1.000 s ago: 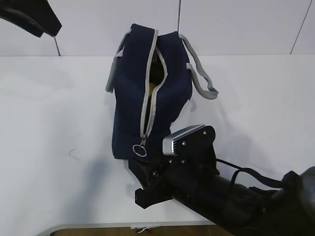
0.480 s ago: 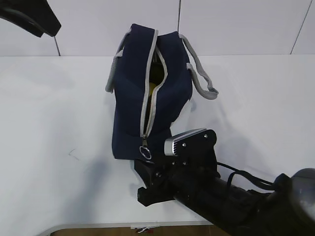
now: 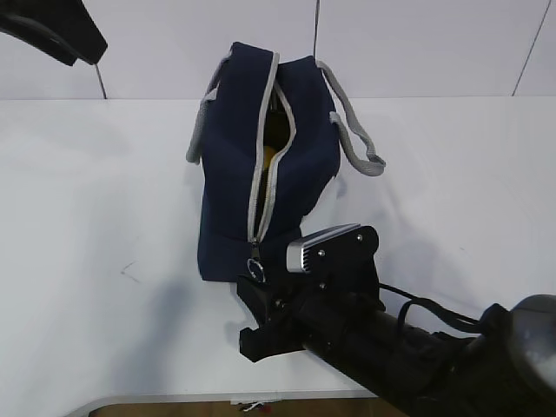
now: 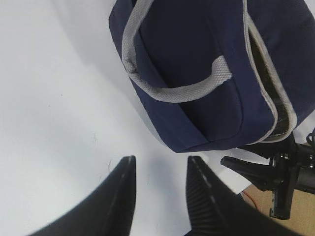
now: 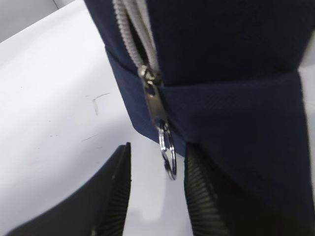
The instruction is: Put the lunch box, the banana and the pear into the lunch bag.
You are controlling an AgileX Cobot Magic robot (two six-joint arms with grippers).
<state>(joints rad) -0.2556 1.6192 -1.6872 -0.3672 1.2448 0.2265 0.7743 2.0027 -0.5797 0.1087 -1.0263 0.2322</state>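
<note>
The navy lunch bag (image 3: 261,156) stands on the white table, its grey zipper partly open with a strip of yellow (image 3: 271,149) showing inside; I cannot tell which fruit it is. The lunch box, banana and pear are otherwise hidden. The zipper's metal ring pull (image 3: 255,270) hangs at the bag's near end. My right gripper (image 5: 157,155) is open, its jaws either side of the ring (image 5: 168,152) without closing on it. It shows in the exterior view (image 3: 252,291) just below the bag. My left gripper (image 4: 160,164) is open and empty above the table beside the bag (image 4: 206,73).
The grey webbing handles (image 3: 356,139) hang off both sides of the bag. The left arm's dark body (image 3: 52,26) sits high at the top left. The table's near edge (image 3: 174,401) runs just below my right arm. A small scratch mark (image 3: 130,271) is on the tabletop.
My right gripper has moved slightly forward towards the bag's near end, so the ring pull now hangs between its jaws. The bag and the left arm have not moved.
</note>
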